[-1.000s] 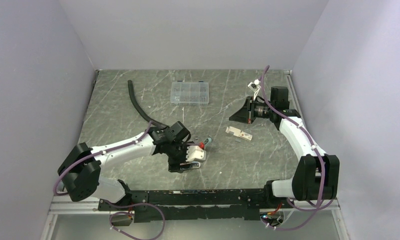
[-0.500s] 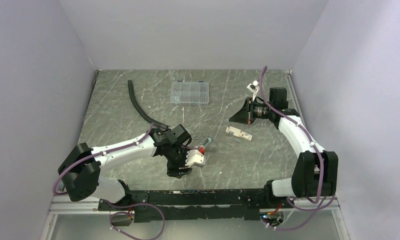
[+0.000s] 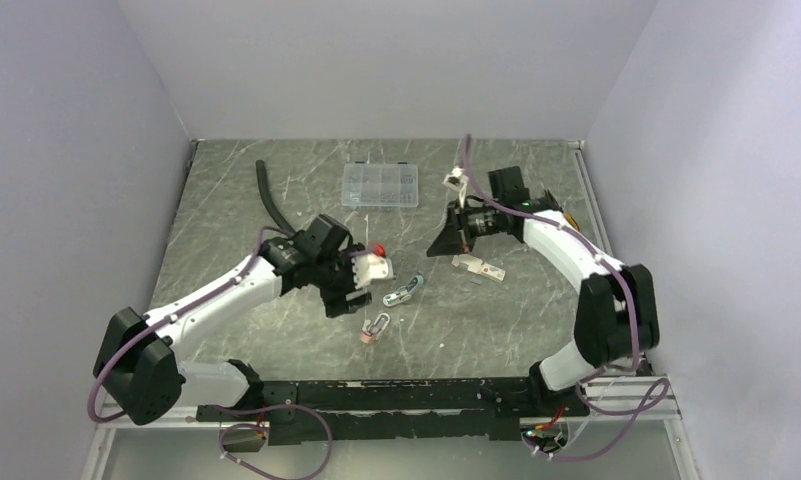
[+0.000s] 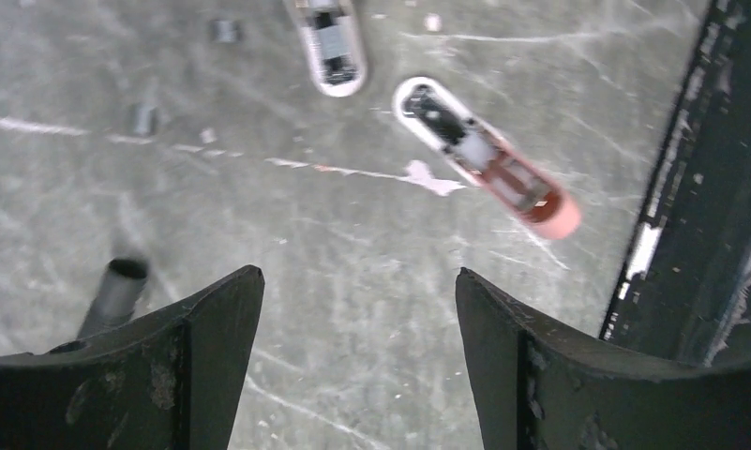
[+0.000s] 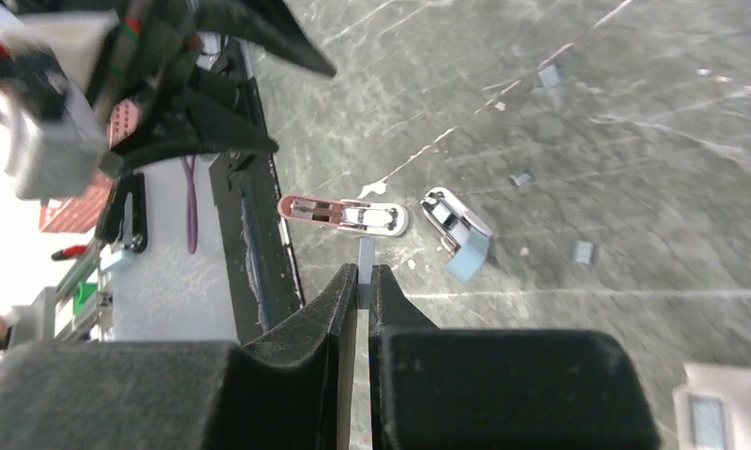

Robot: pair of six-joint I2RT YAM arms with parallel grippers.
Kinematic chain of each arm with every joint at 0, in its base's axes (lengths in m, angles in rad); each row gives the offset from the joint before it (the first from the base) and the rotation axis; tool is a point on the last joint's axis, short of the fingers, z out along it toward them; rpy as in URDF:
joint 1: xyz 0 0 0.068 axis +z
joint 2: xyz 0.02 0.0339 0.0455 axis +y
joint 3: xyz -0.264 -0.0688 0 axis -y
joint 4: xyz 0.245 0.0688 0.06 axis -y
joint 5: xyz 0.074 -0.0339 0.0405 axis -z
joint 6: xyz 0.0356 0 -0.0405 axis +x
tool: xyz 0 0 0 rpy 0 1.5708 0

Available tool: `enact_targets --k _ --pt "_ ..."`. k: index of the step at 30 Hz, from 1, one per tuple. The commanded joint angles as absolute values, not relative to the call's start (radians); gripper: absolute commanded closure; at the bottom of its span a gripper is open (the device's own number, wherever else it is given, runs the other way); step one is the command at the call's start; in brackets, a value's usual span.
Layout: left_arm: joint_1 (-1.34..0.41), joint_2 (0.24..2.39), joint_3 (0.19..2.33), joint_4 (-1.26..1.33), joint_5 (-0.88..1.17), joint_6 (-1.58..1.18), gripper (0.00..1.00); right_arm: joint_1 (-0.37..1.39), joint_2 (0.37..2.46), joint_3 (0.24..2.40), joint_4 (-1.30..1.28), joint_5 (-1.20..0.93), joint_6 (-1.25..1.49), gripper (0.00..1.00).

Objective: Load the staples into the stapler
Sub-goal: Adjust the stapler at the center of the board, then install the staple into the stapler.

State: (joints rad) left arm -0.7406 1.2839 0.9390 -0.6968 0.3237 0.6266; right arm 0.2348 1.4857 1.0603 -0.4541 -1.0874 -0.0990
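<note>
Found the right pincer squeezed nearly closed on the strip of staples, a thin grey sliver poking out past the fingertips. Saw that strip held off the counter, apart from the pink stapler and, in the top view, beyond it and to its right. Noted the pink stapler lying open on the counter, with the inner channel facing up in both wrist views. Found the blue stapler just beyond the pink stapler and slightly right of it, also lying open, close but not touching. Found the left pincer spread wide with nothing between its fingers, hanging over bare counter to the left of the pink stapler and a little beyond it. Spotted several loose staple pieces, short and grey, scattered on the counter right of the pink stapler and beyond it. Saw the white carton flat on the counter, right of the pink stapler and farther back, near the right pincer. Noted a clear organiser box well beyond the pink stapler toward the back wall, and a black hose curving along the counter far to the stapler's left and back. Could not tell the exact height of either pincer over the counter.
</note>
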Motion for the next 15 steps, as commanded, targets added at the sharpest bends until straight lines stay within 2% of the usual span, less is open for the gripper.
enact_targets --k 1,6,8,10,15 --pt "-0.626 1.237 0.993 -0.661 0.362 0.588 0.20 0.334 1.601 1.173 -0.560 -1.098 -0.232 1.00" --pt "-0.471 1.242 0.989 -0.629 0.411 0.515 0.16 0.477 1.697 1.219 -0.586 -1.060 -0.275 1.00" --pt "-0.403 1.253 0.988 -0.604 0.414 0.479 0.11 0.514 1.740 1.254 -0.615 -1.055 -0.305 1.00" --pt "-0.342 1.265 0.982 -0.562 0.400 0.442 0.07 0.545 1.793 1.307 -0.689 -1.054 -0.367 1.00" --pt "-0.211 1.337 1.017 -0.511 0.428 0.364 0.06 0.580 1.946 1.454 -0.910 -1.080 -0.519 1.00"
